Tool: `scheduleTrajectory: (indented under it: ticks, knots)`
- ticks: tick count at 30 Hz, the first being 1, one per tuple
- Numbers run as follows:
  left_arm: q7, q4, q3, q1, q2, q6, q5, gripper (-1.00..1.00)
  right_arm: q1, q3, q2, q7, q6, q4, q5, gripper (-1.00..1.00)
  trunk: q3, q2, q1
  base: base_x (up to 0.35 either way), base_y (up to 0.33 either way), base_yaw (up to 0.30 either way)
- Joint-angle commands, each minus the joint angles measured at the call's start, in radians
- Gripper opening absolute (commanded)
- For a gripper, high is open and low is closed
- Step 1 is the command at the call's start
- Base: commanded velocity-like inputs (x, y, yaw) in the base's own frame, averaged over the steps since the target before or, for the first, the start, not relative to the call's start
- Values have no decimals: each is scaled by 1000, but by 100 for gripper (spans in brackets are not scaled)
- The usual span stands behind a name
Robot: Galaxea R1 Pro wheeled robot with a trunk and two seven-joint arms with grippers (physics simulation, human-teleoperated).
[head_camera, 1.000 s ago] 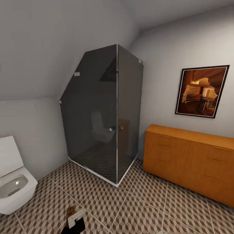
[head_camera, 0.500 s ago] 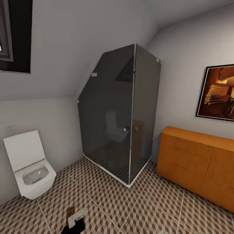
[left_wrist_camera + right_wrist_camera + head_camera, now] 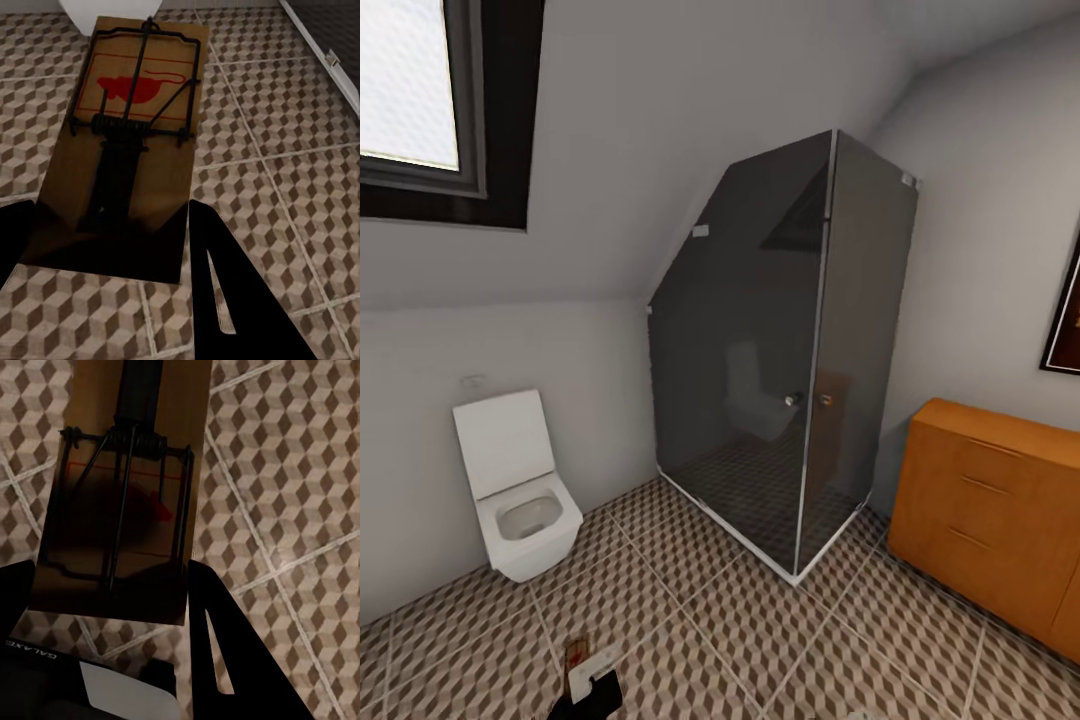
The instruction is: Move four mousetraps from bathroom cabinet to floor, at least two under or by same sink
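At the bottom edge of the head view, the left gripper (image 3: 592,690) shows as a dark shape with a white panel, a mousetrap (image 3: 576,655) poking out ahead of it above the bathroom floor (image 3: 760,640). A white toilet (image 3: 518,490) hangs on the wall to the left, a dark glass shower enclosure (image 3: 790,350) stands in the corner, and the orange-brown cabinet (image 3: 985,515) sits against the right wall, drawers closed. A dark-framed window (image 3: 430,100) is set in the sloped ceiling, and the edge of a framed picture (image 3: 1065,320) shows at far right.

From the left wrist view, the left gripper (image 3: 105,247) has its black fingers (image 3: 225,292) clenched on the near end of a tan mousetrap (image 3: 131,142), held over the cube-patterned tiles. Its board carries a red rodent silhouette inside a red outline, under the dark wire bar and spring.

From the right wrist view, the right gripper (image 3: 105,600) likewise grasps a second mousetrap (image 3: 124,495) between its fingers (image 3: 225,645), above the floor tiles; a red mark is partly visible in shadow. White lettering on the gripper body reads "GALAXEA", cut off at the edge.
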Motion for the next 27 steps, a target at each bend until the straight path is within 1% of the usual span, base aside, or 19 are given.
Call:
scheduleTrajectory:
  ticks: [1,27]
  knots:
    - [12,0,-8,-1,0,0,-2,-100,-2,-1,0,2,2,1,3,-100,-2,-1,0,0,0,300]
    - [11,0,-7,-1,1,2,2,-100,-2,-1,-3,2,2,1,3,-100,-2,-1,0,0,0,300]
